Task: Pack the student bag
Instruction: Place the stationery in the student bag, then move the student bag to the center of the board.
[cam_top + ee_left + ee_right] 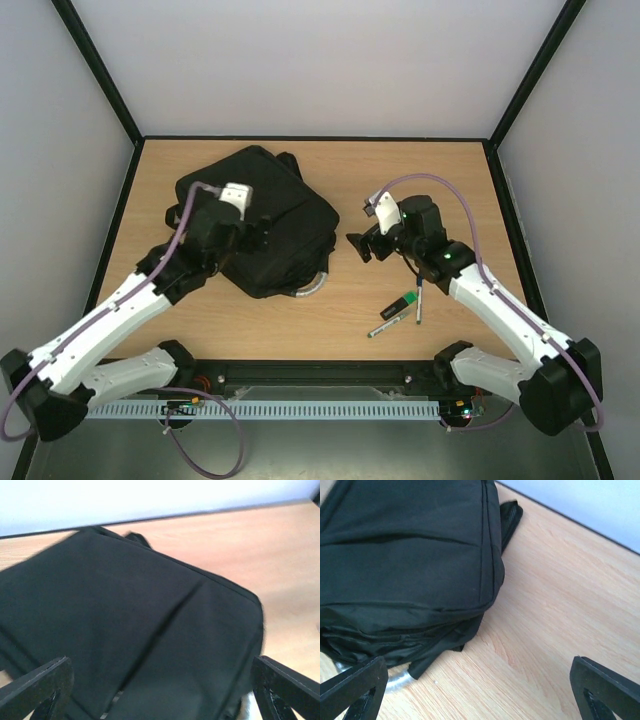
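The student bag (262,225) is a big black backpack lying flat on the left-middle of the table, its grey loop handle (312,288) sticking out at its near right corner. My left gripper (250,240) hovers over the bag's near-left part, open, with only black fabric (150,620) below its wide-spread fingers (37,685). My right gripper (362,228) hangs open just right of the bag, above bare wood. In the right wrist view the bag (410,555) fills the upper left, the handle (395,680) shows at the lower left, and nothing lies between the fingers (605,685).
A green-and-black marker (400,306), a thin dark pen (418,298) and another pen (385,326) lie on the wood in front of the right arm. Black frame posts and white walls close in the table (450,170) at the back and sides.
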{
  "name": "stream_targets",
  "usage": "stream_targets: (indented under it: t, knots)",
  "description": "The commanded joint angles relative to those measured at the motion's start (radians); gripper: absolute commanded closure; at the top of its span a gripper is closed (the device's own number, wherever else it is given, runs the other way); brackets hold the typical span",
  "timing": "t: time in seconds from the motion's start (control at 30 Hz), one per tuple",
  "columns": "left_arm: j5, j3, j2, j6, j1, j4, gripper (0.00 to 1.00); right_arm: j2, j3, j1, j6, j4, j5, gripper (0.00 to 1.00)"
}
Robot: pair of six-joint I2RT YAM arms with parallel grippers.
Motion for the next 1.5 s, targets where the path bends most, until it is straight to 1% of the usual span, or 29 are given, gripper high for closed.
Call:
stream_targets:
  t: [0.0,0.07,0.13,0.17,0.23,0.33,0.47,0.53,0.6,0.67,0.7,0.77,0.8,0.83,0.9,0.93,1.0,1.07,1.1,1.17,1.23,1.33,1.4,1.47]
  knots:
    - [-0.090,-0.076,-0.100,-0.073,0.112,0.060,0.01,0.076,0.018,-0.022,0.019,-0.058,0.078,0.00]
    - [-0.036,-0.106,-0.121,-0.095,0.182,0.119,0.01,0.088,0.016,-0.062,0.031,-0.081,-0.038,0.00]
    - [-0.013,-0.107,-0.099,-0.123,0.238,0.135,0.01,0.068,-0.017,-0.104,0.064,-0.048,-0.149,0.00]
    - [-0.011,-0.103,-0.079,-0.134,0.258,0.136,0.01,0.058,-0.041,-0.116,0.073,-0.021,-0.172,0.00]
    - [0.004,-0.095,-0.038,-0.143,0.292,0.137,0.01,0.043,-0.069,-0.132,0.068,0.036,-0.171,0.00]
    - [0.069,-0.096,0.010,-0.136,0.341,0.161,0.01,0.017,-0.089,-0.136,0.052,0.058,-0.157,0.00]
    - [0.029,-0.127,0.038,-0.205,0.405,0.230,0.01,-0.023,-0.111,-0.137,0.075,0.075,-0.129,0.00]
    - [0.027,-0.124,0.058,-0.238,0.462,0.246,0.01,-0.024,-0.103,-0.137,0.057,0.056,-0.146,0.00]
    - [0.083,-0.118,0.079,-0.248,0.536,0.262,0.01,-0.019,-0.080,-0.137,0.037,0.016,-0.175,0.00]
    - [0.116,-0.096,0.119,-0.266,0.602,0.251,0.01,-0.026,-0.073,-0.137,0.012,-0.004,-0.203,0.00]
    - [0.090,-0.081,0.145,-0.290,0.621,0.228,0.01,-0.033,-0.074,-0.137,0.006,-0.005,-0.213,0.00]
    - [-0.010,-0.040,0.224,-0.374,0.648,0.144,0.01,-0.035,-0.071,-0.137,-0.005,-0.013,-0.233,0.00]
    - [-0.031,-0.014,0.274,-0.395,0.665,0.102,0.01,-0.034,-0.066,-0.137,-0.020,-0.027,-0.249,0.00]
    - [-0.023,0.009,0.331,-0.385,0.681,0.064,0.01,-0.032,-0.065,-0.137,-0.034,-0.033,-0.261,0.00]
    - [0.030,0.050,0.433,-0.358,0.716,0.016,0.01,-0.029,-0.065,-0.137,-0.032,-0.039,-0.269,0.00]
    - [0.072,0.048,0.463,-0.345,0.731,0.030,0.01,-0.026,-0.066,-0.137,-0.037,-0.045,-0.277,0.00]
    - [0.207,-0.007,0.479,-0.325,0.761,0.141,0.01,-0.029,-0.070,-0.137,-0.045,-0.041,-0.251,0.00]
    - [0.355,-0.093,0.467,-0.363,0.791,0.292,0.01,-0.031,-0.068,-0.137,-0.048,-0.040,-0.180,0.00]
    - [0.385,-0.126,0.465,-0.391,0.799,0.355,0.01,-0.031,-0.061,-0.137,-0.038,-0.036,-0.127,0.00]
    - [0.428,-0.148,0.491,-0.403,0.798,0.423,0.01,-0.036,-0.050,-0.137,0.012,-0.016,-0.028,0.01]
    - [0.464,-0.129,0.545,-0.393,0.798,0.441,0.01,-0.038,-0.064,-0.137,0.045,0.012,0.018,0.00]
    - [0.516,-0.078,0.628,-0.381,0.792,0.445,0.01,-0.025,-0.097,-0.137,0.032,0.034,0.072,0.00]
    - [0.575,-0.044,0.686,-0.361,0.779,0.454,0.01,-0.024,-0.102,-0.137,0.020,0.038,0.075,0.00]
    - [0.602,0.007,0.740,-0.335,0.751,0.432,0.01,-0.034,-0.125,-0.137,-0.016,0.052,0.014,0.00]
